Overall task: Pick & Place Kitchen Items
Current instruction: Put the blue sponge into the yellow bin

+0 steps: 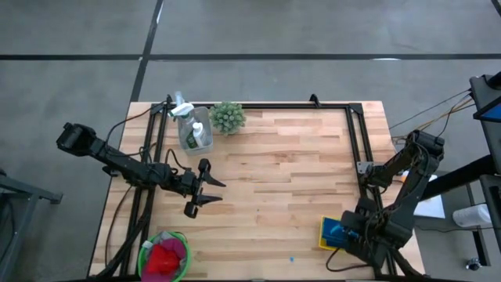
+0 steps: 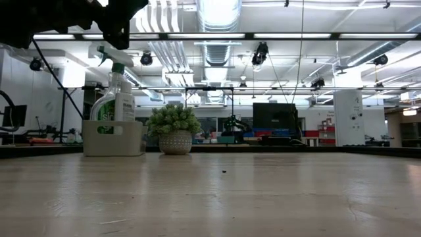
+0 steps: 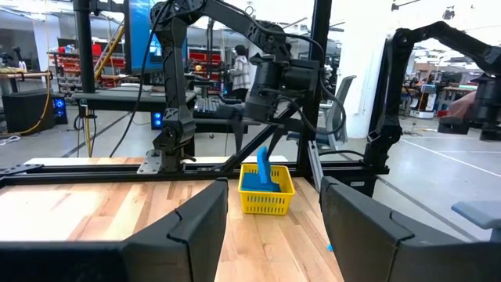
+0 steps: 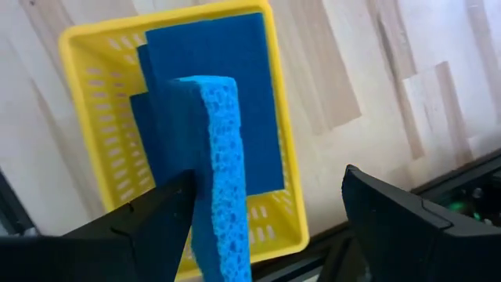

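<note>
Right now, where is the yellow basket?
In the high view the yellow basket sits at the table's near right corner, under the right gripper, with blue sponges inside.

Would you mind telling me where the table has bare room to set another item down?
The wide bare stretch of wood runs between the left gripper and the right gripper over the yellow basket, out to the near edge. It is crowded at the far left corner, around the spray bottle bin and plant, and by the green bowl.

High view straight down, low view level across table (image 1: pixel 274 164), wrist views (perhaps both) sharing yellow basket (image 3: pixel 265 199).
</note>
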Robot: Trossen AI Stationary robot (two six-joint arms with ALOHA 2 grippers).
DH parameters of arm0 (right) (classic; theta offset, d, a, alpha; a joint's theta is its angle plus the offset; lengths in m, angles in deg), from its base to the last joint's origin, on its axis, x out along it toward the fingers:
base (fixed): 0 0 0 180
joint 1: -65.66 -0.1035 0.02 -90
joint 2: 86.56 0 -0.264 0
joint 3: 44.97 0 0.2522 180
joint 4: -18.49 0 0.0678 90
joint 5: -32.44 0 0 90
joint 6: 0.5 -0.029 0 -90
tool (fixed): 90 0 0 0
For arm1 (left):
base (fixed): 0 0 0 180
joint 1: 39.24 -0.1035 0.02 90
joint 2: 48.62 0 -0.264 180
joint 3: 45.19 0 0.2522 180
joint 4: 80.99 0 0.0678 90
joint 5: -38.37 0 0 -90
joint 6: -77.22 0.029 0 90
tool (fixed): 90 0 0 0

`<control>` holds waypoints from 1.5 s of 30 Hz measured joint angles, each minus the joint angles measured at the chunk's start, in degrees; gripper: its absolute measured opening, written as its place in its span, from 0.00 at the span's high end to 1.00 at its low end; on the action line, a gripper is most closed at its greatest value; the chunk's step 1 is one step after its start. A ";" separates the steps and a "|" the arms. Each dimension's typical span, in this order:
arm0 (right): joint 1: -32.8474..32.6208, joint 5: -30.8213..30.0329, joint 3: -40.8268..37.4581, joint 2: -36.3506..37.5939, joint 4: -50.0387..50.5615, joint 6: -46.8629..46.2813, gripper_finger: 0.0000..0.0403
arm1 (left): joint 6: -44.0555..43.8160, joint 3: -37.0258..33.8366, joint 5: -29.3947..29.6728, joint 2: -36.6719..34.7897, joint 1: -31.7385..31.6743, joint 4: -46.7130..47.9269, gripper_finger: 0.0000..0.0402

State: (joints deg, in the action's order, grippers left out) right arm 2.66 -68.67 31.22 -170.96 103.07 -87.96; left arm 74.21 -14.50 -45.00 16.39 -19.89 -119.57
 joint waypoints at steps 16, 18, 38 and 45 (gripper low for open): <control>3.39 -1.08 0.00 -3.73 5.77 4.68 0.22 | 0.02 0.00 0.00 0.00 0.00 0.02 0.49; 3.89 -1.39 0.00 -4.76 6.91 5.45 0.22 | 0.00 0.00 0.00 0.00 0.02 0.01 0.48; 4.51 -6.68 2.56 -5.65 13.49 9.28 0.91 | 0.02 -0.01 0.00 0.00 0.01 0.77 0.48; 5.53 -2.25 -0.25 -5.59 13.71 11.38 0.95 | 0.02 -0.02 0.00 0.00 0.02 0.97 0.48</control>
State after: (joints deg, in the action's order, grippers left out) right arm 8.19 -70.92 30.98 -176.56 116.78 -76.58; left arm 74.23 -14.53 -45.00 16.39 -19.87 -118.61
